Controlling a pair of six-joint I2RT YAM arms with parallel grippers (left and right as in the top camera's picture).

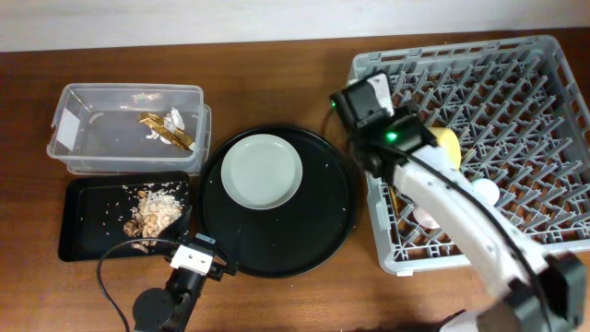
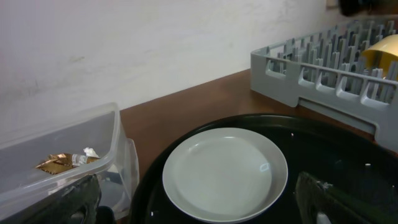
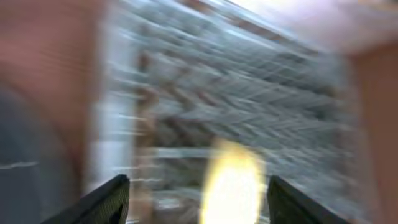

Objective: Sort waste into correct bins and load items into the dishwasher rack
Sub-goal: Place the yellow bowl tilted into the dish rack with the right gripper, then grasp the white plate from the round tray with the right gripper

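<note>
Plate (image 1: 262, 171) seems next for the rack (image 1: 525, 111), needing a 7 o'clock rim grasp; left gripper (image 2: 199, 205) and right gripper (image 3: 196, 199) jaws released.

Plate (image 1: 262, 171) flat; wrapper (image 1: 171, 132) in clear tub (image 1: 129, 89); scraps (image 1: 155, 212) in black tray (image 1: 88, 226).

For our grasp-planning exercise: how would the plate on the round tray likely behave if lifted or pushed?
The plate looks rigid and glossy, so probably slippery. Lying flat on the tray, its low rim likely resists gripping.
</note>
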